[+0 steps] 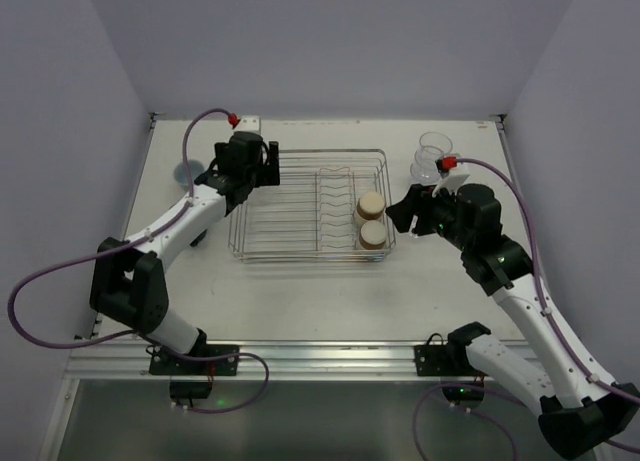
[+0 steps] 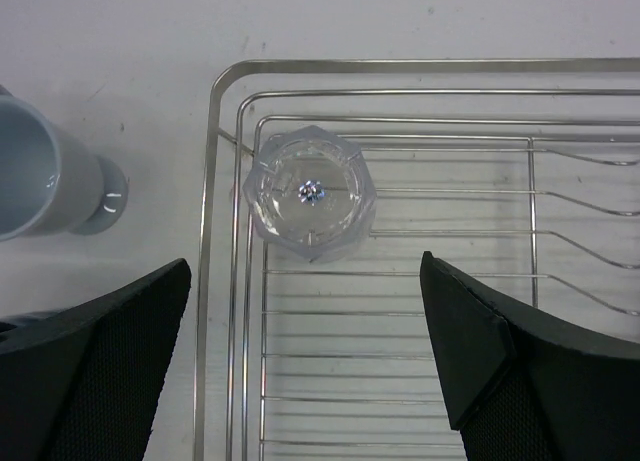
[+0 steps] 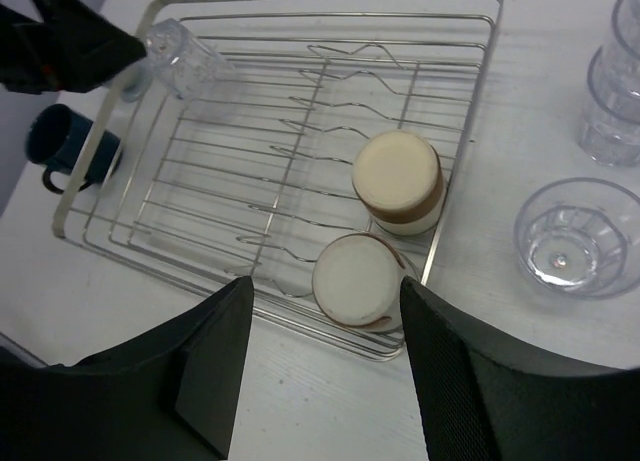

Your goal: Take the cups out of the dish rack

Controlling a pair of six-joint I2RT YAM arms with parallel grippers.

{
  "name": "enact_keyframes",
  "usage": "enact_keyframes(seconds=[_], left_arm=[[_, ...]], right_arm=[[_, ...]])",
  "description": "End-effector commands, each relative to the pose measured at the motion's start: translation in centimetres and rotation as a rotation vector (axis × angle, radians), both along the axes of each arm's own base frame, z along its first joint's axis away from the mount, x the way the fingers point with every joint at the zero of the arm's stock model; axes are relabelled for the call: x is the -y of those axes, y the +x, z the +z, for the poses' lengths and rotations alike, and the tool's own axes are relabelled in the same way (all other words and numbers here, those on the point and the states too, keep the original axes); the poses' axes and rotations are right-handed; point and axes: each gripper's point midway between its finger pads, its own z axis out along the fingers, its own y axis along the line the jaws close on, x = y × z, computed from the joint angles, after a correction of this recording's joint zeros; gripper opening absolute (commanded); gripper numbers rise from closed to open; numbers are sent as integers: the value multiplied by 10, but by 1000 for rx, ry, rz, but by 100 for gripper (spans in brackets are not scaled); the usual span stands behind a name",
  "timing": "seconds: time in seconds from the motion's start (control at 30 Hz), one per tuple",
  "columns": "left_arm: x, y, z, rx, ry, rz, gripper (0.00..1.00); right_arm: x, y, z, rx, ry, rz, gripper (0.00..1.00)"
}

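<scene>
- Cream cups (image 1: 371,219) sit at the dish rack's (image 1: 330,151) 3 o'clock end, right hand (image 1: 400,209) nearer.
- Left hand (image 2: 305,263), fingers apart, faces clear tumbler (image 2: 311,193) at 12 o'clock.
- Right hand's fingers spread, cream cups at 12 o'clock.

White table (image 1: 300,291), pale lavender walls (image 1: 330,41)

My white table (image 1: 300,301) carries the wire dish rack (image 1: 280,211) at its middle, clear tumblers (image 3: 568,236) just right of it, a dark blue mug (image 3: 70,146) and a pale cup (image 2: 45,176) left.
</scene>
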Motion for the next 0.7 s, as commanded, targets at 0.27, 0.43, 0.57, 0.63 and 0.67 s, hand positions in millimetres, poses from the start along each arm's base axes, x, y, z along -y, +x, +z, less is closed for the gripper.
enact_keyframes(seconds=[0.27, 0.43, 0.57, 0.63, 0.67], left_arm=[[6, 67, -24, 6, 20, 28, 96], [7, 73, -47, -26, 28, 41, 93], [8, 76, -59, -35, 32, 45, 89], [12, 79, -61, -28, 25, 27, 82], [12, 78, -61, -24, 23, 23, 77]], right_arm=[[-28, -13, 17, 80, 129, 139, 63], [-30, -13, 22, 95, 144, 147, 63], [-32, -12, 21, 87, 154, 147, 63], [-33, -11, 20, 80, 162, 148, 63], [-34, -11, 20, 79, 166, 151, 63]])
